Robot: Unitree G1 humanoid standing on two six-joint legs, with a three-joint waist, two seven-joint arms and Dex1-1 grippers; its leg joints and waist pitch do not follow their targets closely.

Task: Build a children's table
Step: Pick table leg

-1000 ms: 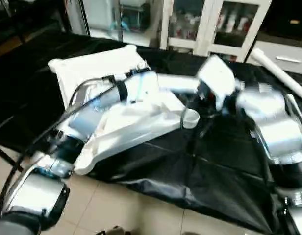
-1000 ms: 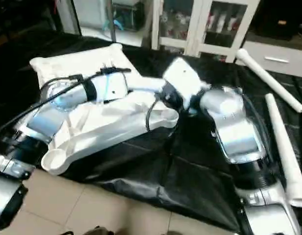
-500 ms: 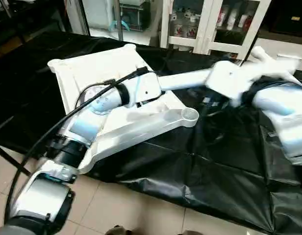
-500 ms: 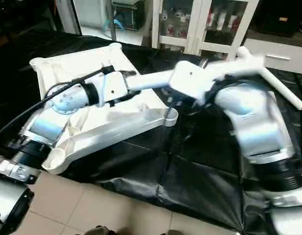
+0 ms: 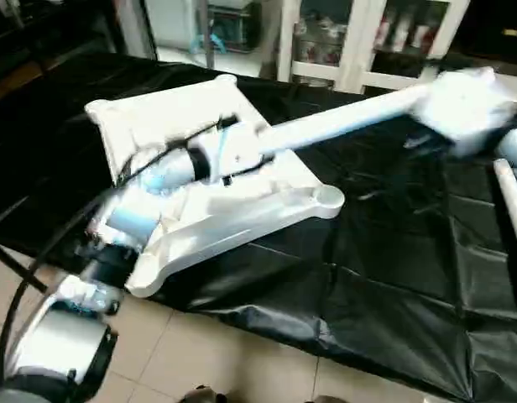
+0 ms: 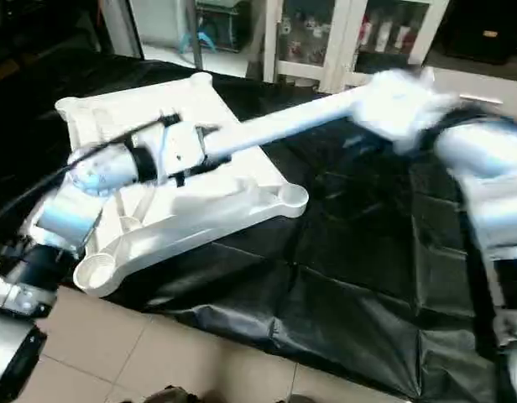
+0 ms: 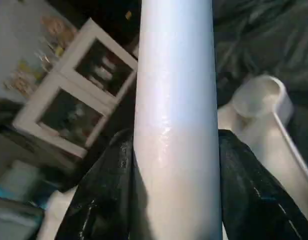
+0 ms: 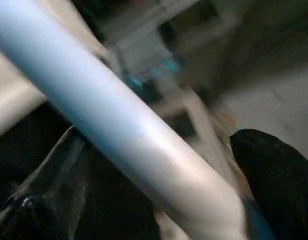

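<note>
The children's table's white tabletop (image 5: 158, 117) lies upside down on the black-covered work table, ribs up, with a round corner socket (image 5: 330, 199) at its near right corner. My left gripper (image 7: 174, 145) is shut on a long white leg (image 5: 342, 122), black fingers (image 7: 249, 185) pressed to both sides. The leg slants over the tabletop toward the back right. Out at the leg's far end is my right gripper (image 8: 159, 165), blurred in the head views (image 5: 464, 105). It stands open, its fingers (image 8: 279, 175) spread wide around the leg with gaps either side.
Another white leg (image 5: 512, 197) lies on the black cover (image 5: 384, 252) at the right edge. White glass-door cabinets (image 5: 359, 34) stand behind the work table. Tiled floor (image 5: 225, 361) shows below the table's near edge, which the tabletop's near corner overhangs.
My right arm has moved a little farther out to the back right along the leg, and its fingers have spread. The left gripper still holds the leg.
</note>
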